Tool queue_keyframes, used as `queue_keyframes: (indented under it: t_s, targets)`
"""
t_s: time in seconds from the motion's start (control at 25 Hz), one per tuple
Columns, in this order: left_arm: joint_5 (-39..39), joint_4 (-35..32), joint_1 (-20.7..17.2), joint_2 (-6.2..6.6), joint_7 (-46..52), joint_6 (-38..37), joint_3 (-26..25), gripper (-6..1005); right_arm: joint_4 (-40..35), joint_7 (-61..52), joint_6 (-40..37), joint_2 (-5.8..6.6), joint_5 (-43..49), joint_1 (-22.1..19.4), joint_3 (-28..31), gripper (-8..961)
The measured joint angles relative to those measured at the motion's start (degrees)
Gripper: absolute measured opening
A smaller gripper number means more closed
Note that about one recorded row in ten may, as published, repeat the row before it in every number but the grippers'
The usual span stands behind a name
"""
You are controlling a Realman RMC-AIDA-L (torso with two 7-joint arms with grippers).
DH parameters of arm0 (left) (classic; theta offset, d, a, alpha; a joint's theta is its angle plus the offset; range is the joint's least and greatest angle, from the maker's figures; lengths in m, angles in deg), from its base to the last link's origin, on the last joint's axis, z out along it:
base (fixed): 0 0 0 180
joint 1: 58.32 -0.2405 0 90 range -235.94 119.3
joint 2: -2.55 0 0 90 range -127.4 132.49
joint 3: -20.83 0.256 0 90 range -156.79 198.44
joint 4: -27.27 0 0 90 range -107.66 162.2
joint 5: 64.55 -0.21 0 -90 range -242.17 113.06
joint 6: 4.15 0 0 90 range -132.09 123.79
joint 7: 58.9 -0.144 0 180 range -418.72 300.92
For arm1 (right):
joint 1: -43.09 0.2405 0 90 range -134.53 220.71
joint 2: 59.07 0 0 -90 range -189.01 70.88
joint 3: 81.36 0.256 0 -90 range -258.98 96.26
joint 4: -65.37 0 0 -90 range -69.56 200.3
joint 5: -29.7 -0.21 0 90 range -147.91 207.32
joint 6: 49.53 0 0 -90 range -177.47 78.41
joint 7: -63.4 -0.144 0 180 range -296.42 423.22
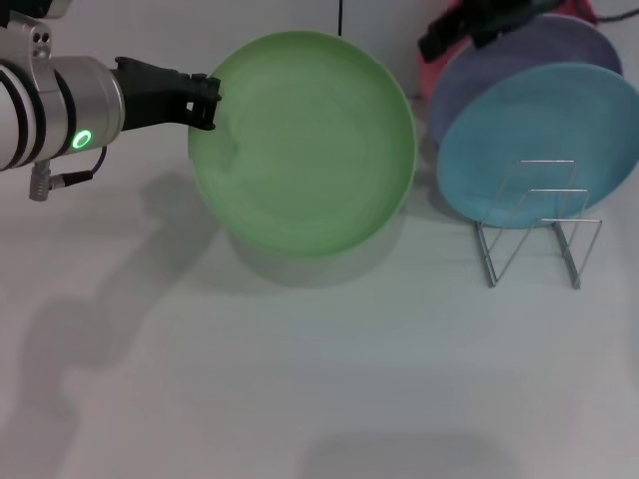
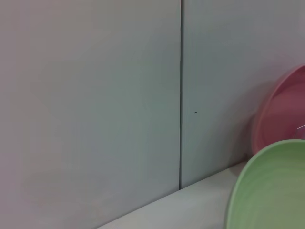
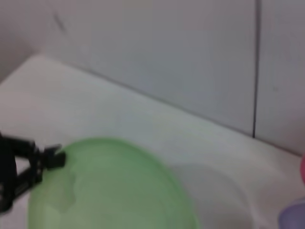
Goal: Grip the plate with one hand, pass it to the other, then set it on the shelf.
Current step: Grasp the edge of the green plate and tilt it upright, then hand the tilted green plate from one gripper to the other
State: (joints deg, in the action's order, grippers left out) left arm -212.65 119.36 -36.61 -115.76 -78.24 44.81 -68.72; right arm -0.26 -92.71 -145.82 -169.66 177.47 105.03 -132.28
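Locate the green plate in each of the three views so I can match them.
Head view: green plate upper centre, left gripper on its rim.
Left wrist view: bottom right corner.
Right wrist view: along the bottom.
Shared landmark: pink plate behind.

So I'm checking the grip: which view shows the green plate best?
The head view: the whole green plate with the left gripper on its rim. The right wrist view crops it; the left wrist view catches only an edge.
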Motion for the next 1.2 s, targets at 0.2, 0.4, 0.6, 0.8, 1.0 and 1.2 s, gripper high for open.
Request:
queue_keyframes:
  t_s: [0.2, 0.4, 0.6, 0.8, 1.0, 1.2]
  targets:
    - [0.01, 0.02, 0.21, 0.00, 0.00, 0.00, 0.15, 34, 2.88, 2.78, 0.72, 0.55, 1.03, 1.27, -5.24, 759]
    - [0.01, 0.10, 0.40, -0.06, 0.00, 0.04, 0.35, 34, 3.07, 4.09, 2.76, -0.97, 5.01, 1.69, -9.11, 759]
    - [0.01, 0.35, 0.49, -0.08, 0.00, 0.09, 0.43, 34, 3.11, 4.13, 4.54, -1.72, 6.08, 2.07, -9.40, 759]
    - [0.01, 0.35, 0.58, -0.08, 0.00, 0.09, 0.43, 34, 2.51, 4.34, 6.57, -2.80, 6.03, 1.94, -9.40, 759]
    - [0.00, 0.32, 0.60, -0.09, -0.01, 0.13, 0.43, 34, 1.92, 5.11, 8.22, -3.94, 5.96, 1.53, -9.42, 759]
    - [0.00, 0.35, 0.48, -0.05, -0.01, 0.17, 0.43, 35, 1.67, 5.55, 9.11, -4.49, 6.13, 1.39, -9.47, 760]
